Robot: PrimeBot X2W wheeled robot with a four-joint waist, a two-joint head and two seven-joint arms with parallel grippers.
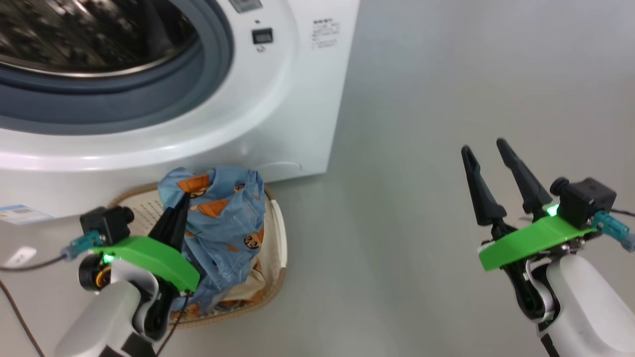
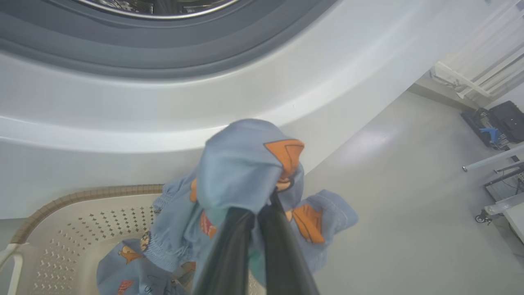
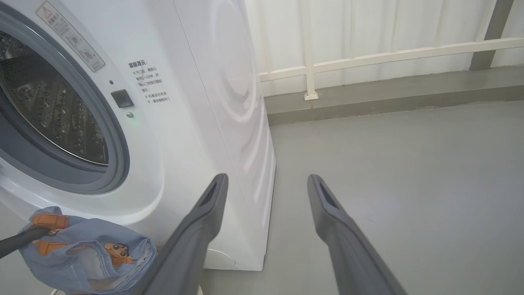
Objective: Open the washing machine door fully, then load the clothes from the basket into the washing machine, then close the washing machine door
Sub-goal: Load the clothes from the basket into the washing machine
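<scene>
Grey, smooth floor (image 1: pixel 421 148) spreads matt to the right, ending far off at a white railing (image 3: pixel 368 57) along a pale wall; on the left stands the glossy white washing machine (image 1: pixel 278 99), its round mouth ringed by a grey-blue rubber gasket (image 1: pixel 149 104) around a dimpled steel drum (image 1: pixel 74 34). Near its foot sits the perforated cream basket (image 1: pixel 279 233) with a brown woven rim; the left gripper (image 1: pixel 184 197) is clamped on soft blue clothes (image 1: pixel 228 218) printed in orange, bunched over the basket; the right gripper (image 1: pixel 483 147) hangs well to the right, fingers apart.

Clothes (image 1: pixel 223 223): light blue, orange cartoon print. Basket (image 1: pixel 141 210): cream, perforated, brown woven rim. Washing machine (image 1: pixel 278 99): white; gasket (image 1: pixel 124 104) grey-blue.
</scene>
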